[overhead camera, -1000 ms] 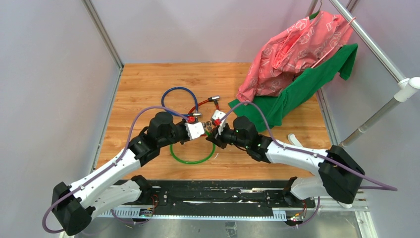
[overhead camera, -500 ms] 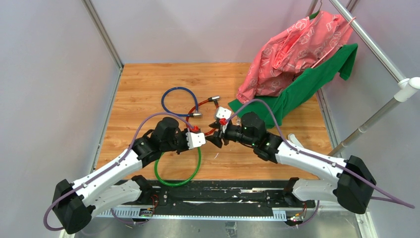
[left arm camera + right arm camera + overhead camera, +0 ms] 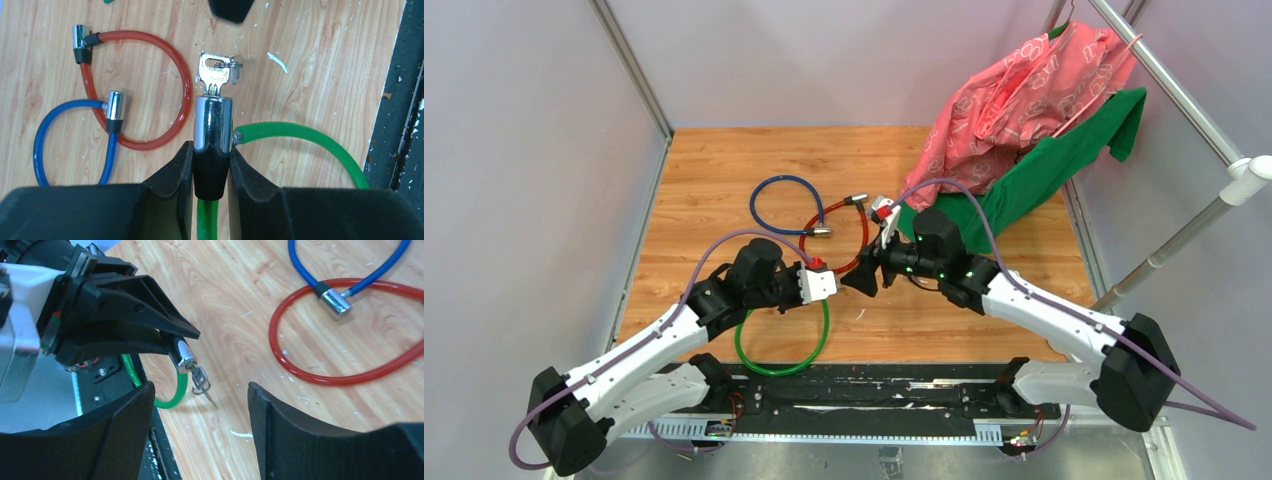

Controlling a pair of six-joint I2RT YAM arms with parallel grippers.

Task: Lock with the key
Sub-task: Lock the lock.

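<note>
Poking from the chrome lock cylinder the left jaws pinch, the tiny key looks light, stiff, slippery; take its flat head. Right jaws stand spread.

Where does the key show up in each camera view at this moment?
Left wrist: key upper centre, inserted in the lock cylinder gripped by the left fingers.
Right wrist: centre-left, sticking out of that cylinder.
Top external: too small to make out.
Shared landmark: the green cable, in all three views.
</note>
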